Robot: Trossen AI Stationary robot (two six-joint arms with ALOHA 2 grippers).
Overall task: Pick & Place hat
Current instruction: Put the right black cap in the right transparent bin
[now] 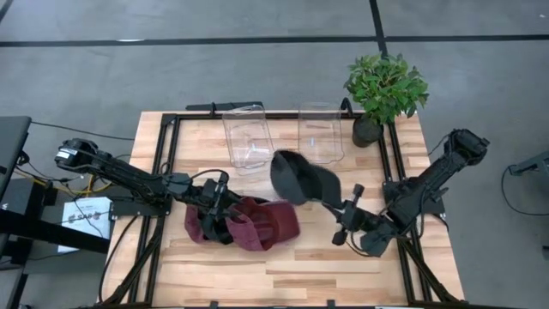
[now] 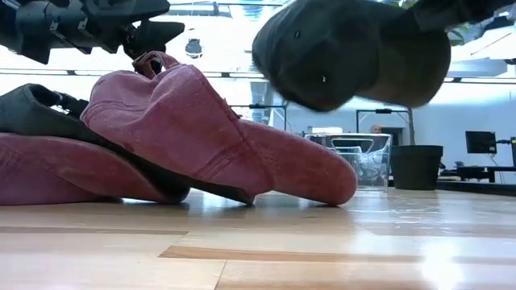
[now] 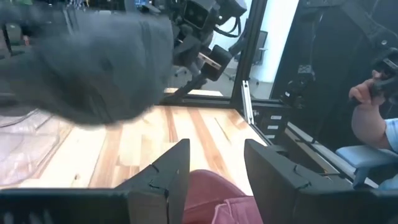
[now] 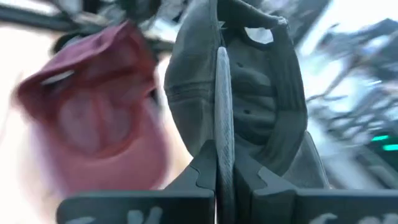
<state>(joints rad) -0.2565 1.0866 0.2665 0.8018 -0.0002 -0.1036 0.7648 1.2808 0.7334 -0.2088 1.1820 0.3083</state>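
Two clear bins [image 1: 247,136] empty | right fingers [image 4: 217,177] pinch dark cap [image 1: 300,178]

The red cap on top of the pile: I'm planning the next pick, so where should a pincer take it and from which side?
Probably by the brim of the red cap, which juts flat and thin toward the table's right side, clear of the pile. Come from that right side, low and level, one finger above and one below. The right pincer is already shut on the black cap; the left pincer hovers open over the pile.
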